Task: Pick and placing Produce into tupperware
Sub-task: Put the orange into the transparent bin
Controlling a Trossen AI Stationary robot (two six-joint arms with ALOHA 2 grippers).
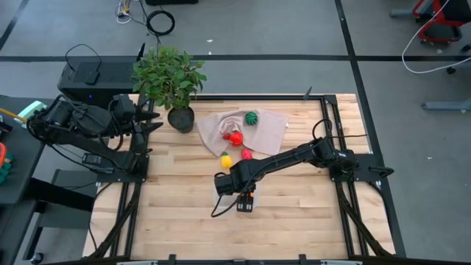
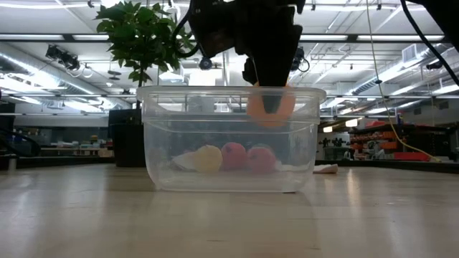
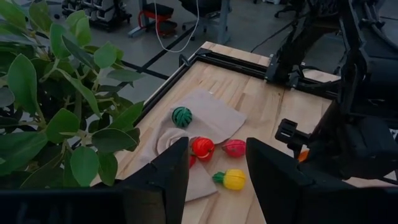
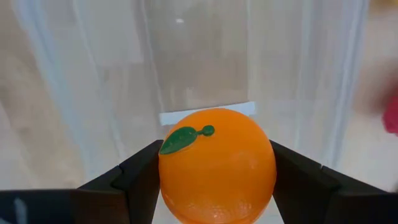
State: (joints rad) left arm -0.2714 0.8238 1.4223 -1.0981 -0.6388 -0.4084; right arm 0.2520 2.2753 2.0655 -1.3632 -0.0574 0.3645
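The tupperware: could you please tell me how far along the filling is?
Done: nothing sits inside yet. In hand: the right tool holds the orange piece at the tupperware rim. Left: the yellow piece and one red piece beside the cloth, the other red and dark green piece on it.

High view looks straight down on the whole table (image 1: 184, 213), both arms in frame. Low view sits at tabletop level, very close to the clear tupperware (image 2: 231, 140), facing the room behind. Left wrist view looks from by the potted plant (image 3: 56, 118) across the beige cloth (image 3: 214, 118) toward the right arm. Right wrist view is tight on the orange (image 4: 217, 165) between its fingers; low view shares that orange.
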